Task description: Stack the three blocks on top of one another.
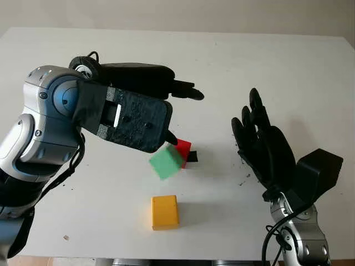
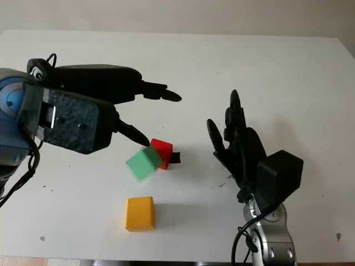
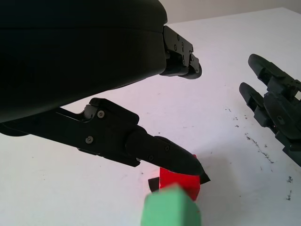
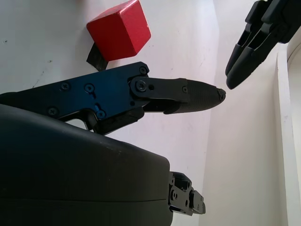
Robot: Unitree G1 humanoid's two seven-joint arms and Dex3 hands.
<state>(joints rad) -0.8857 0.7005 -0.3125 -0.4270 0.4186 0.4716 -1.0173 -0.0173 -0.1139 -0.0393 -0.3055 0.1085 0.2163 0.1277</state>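
Left wrist view has the left hand [image 3: 94,70] hanging above the middle of the table [image 1: 277,66], open and holding nothing: its upper fingers reach out well above the lower finger [image 3: 160,153], whose tip lies over the red block [image 3: 176,181]. The green block [image 3: 170,207] sits just under and past that tip, not between the fingers. From the head views it is tilted on a corner, just beside the red block on the side toward the front edge, and looks loose rather than gripped. I cannot tell whether it leans on the red block or is clear of the table. My reading is that the hand is there because green was meant to go on red, and green is not seated: no block is on top of another yet, so the stack is not begun. The red block lies flat near mid-table with a small black scrap [image 1: 192,157] at its base. The right hand [image 1: 266,147] is open and idle, upright over the right part of the table, well apart from the blocks, likely kept clear so it does not crowd the left hand. The yellow block [image 1: 165,211] rests square near the front edge, apart from the other two, waiting its turn. The next move probably calls for a fresh grasp of green once it lies flat
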